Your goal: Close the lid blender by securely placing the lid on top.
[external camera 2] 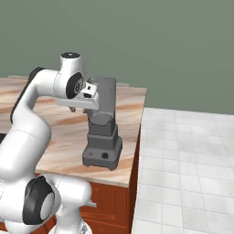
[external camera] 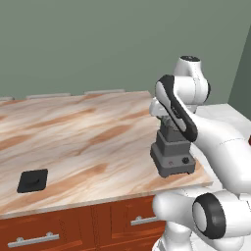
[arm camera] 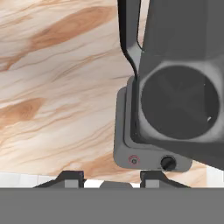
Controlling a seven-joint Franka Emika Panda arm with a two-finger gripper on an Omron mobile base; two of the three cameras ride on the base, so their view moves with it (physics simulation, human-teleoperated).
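One lid [external camera: 33, 180] lay flat near the table's [external camera: 73, 132] front edge, well apart from the blender [external camera: 171, 156], which stood uncovered at the front right corner. In the hand view the jar's open mouth [arm camera: 179, 103] gaped just beyond the tool [arm camera: 111, 177], whose fingers stood apart and held nothing. Swinging across toward the lid risked clipping the jar or its handle [arm camera: 129, 39], since the arm hung close above it.
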